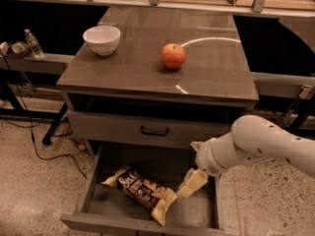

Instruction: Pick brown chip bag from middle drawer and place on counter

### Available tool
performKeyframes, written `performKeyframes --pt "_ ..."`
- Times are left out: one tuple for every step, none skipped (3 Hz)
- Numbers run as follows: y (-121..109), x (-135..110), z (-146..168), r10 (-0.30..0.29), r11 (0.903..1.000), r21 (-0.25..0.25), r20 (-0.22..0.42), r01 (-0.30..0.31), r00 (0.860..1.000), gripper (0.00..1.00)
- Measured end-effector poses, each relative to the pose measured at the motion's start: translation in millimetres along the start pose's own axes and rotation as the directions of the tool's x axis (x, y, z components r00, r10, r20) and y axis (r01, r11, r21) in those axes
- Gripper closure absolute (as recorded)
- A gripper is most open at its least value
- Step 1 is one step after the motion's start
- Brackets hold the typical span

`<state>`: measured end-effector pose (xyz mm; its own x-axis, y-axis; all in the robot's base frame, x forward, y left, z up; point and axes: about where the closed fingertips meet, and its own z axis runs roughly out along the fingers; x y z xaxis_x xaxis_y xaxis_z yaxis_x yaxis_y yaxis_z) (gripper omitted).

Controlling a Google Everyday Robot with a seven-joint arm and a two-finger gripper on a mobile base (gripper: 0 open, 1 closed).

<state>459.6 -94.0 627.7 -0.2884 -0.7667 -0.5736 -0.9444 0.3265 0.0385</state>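
The brown chip bag [140, 191] lies flat on the floor of the open middle drawer [194, 213], towards its left and front. My gripper [194, 164] hangs over the right part of the drawer, just right of the bag, on the white arm reaching in from the right. Its cream fingers [192, 183] stand apart, open and empty; the lower one is close to the bag's right end. The counter [128, 75] is the glossy top of the cabinet above.
A red apple [173, 56] and a white bowl [102, 39] stand on the counter. The upper drawer front with a black handle [154, 131] is shut above the open drawer. A water bottle [33, 43] and cables lie at the left.
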Motion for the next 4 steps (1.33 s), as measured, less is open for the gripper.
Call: performKeyframes --pt "-4.4 14.1 35.9 0.057 0.9983 -0.012 0.025 -0.057 0.998 0.00" --pt "-4.6 34.7 65.7 0.106 0.9943 -0.018 0.055 -0.105 0.993 0.00" --pt "-1.7 47.2 92.5 0.148 0.9889 -0.026 0.096 -0.146 0.984 0.00" --pt "4.9 39.6 127.2 0.172 0.9847 -0.052 0.147 -0.166 0.974 0.00"
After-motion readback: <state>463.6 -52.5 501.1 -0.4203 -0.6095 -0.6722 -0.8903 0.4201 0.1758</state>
